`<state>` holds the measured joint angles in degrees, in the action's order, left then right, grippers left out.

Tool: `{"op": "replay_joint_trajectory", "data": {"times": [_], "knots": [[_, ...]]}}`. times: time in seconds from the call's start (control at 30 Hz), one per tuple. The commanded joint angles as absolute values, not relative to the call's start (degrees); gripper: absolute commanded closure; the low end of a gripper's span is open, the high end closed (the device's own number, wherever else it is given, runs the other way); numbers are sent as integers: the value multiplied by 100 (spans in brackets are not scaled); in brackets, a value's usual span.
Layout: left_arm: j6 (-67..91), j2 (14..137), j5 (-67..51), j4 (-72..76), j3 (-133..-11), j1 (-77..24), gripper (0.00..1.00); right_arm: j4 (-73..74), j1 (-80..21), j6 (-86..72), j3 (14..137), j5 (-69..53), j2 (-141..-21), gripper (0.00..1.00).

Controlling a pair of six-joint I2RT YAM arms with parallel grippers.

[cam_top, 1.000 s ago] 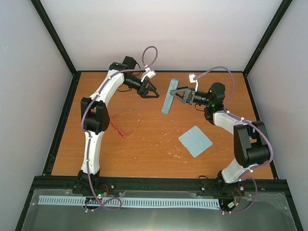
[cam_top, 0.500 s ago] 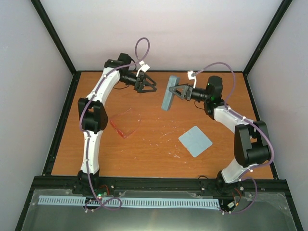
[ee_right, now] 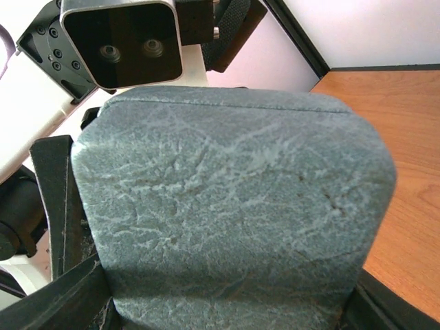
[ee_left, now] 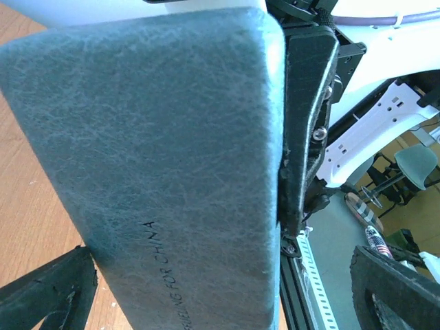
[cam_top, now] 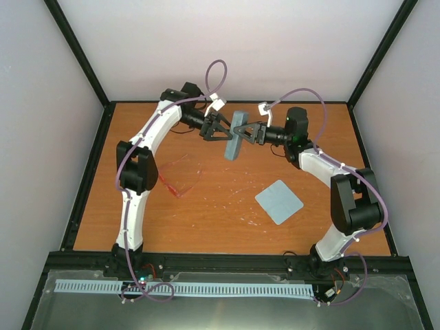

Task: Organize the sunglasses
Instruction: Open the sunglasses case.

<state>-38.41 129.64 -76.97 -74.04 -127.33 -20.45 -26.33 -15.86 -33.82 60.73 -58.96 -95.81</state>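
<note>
Your right fingers (ee_right: 62, 199) clamp the oblong case (cam_top: 236, 134), grey-blue crackled leathery skin, left fingers (ee_left: 48, 292) spread wide, thin-framed red sunglasses (cam_top: 179, 174) on counter (cam_top: 227, 199)

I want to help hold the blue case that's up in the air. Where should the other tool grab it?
Probably across the narrow width of the case, near the end that the right tool leaves free; it pinches the middle. Come from the left, where the open left tool faces the broad flat side.
</note>
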Motion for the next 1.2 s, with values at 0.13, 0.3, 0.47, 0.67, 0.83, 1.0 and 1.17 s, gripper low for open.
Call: {"op": "replay_joint_trajectory", "data": {"times": [0.13,0.3,0.47,0.67,0.83,1.0,1.17], "knots": [[-3920,12952,-7226,-7110,-12707,-2048,1,-2978,-1687,-3479,6231,-6068,-9463,97],[-3919,13091,-6785,-6854,-12712,-2048,1,-3076,-1718,-3575,6219,-6215,-9349,97],[-3800,13230,-6408,-6568,-12763,-2048,1,-3032,-1773,-3581,6223,-6358,-9261,97],[-3661,13281,-5658,-6117,-12682,-1954,1,-2978,-1801,-3577,6121,-6431,-9061,97],[-3654,13554,-5322,-5948,-12805,-1713,0,-2838,-1811,-3528,6038,-6460,-8843,97],[-3742,13850,-5076,-5922,-13065,-1626,0,-2848,-1931,-3558,5955,-6434,-8761,97],[-3807,13924,-4851,-5737,-13071,-1626,1,-2834,-2002,-3563,5902,-6394,-8730,97]]}}
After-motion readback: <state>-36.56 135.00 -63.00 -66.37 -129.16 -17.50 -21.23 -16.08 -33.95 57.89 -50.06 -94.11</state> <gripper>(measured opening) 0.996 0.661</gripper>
